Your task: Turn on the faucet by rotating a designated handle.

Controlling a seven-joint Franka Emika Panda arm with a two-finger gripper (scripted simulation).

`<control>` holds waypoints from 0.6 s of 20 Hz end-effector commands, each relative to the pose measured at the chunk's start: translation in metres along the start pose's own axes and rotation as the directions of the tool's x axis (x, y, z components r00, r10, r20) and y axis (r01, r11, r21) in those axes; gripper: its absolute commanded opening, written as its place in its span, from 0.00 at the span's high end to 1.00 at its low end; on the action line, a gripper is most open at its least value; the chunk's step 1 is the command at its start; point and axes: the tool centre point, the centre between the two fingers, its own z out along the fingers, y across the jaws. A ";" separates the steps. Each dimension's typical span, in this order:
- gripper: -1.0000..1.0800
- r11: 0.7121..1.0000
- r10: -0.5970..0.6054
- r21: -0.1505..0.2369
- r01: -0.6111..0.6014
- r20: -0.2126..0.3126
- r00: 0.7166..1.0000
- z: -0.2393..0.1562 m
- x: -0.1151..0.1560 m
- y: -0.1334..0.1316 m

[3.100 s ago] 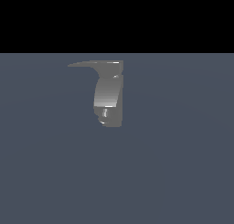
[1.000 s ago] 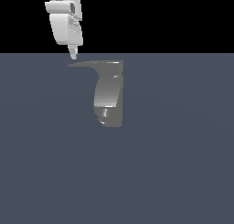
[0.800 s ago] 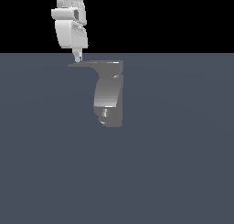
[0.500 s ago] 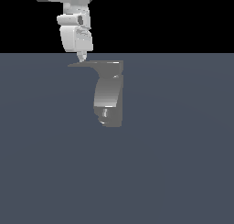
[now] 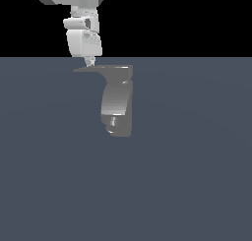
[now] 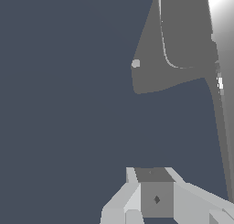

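The faucet (image 5: 117, 105) is a small grey fixture with a shiny curved body, standing on the dark blue-grey floor. Its handle (image 5: 101, 69), a thin flat lever, sticks out from the top toward the exterior view's left and tapers to a point. My white gripper (image 5: 89, 63) comes down from above, its narrow tip right at the handle's upper face, about a third of the way in from the point. The fingers look pressed together with nothing between them. In the wrist view the gripper (image 6: 153, 175) points toward the dark flat handle (image 6: 146, 77), next to the bright faucet (image 6: 224, 45) body.
A flat blue-grey floor (image 5: 197, 176) surrounds the faucet, under a black background. The white arm (image 5: 81, 18) fills the space above the handle's outer end.
The gripper came into view from above. Over the last second it slid along the handle toward the exterior view's right. The handle has not visibly turned.
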 end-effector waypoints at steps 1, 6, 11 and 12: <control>1.00 1.000 0.000 0.000 0.000 0.000 1.000 0.000 0.000 0.004; 1.00 1.000 0.000 0.000 0.000 0.000 1.000 0.000 -0.001 0.017; 1.00 1.000 0.000 0.000 0.000 0.000 1.000 0.000 -0.002 0.030; 1.00 1.000 0.000 0.000 0.000 0.000 1.000 0.000 -0.002 0.033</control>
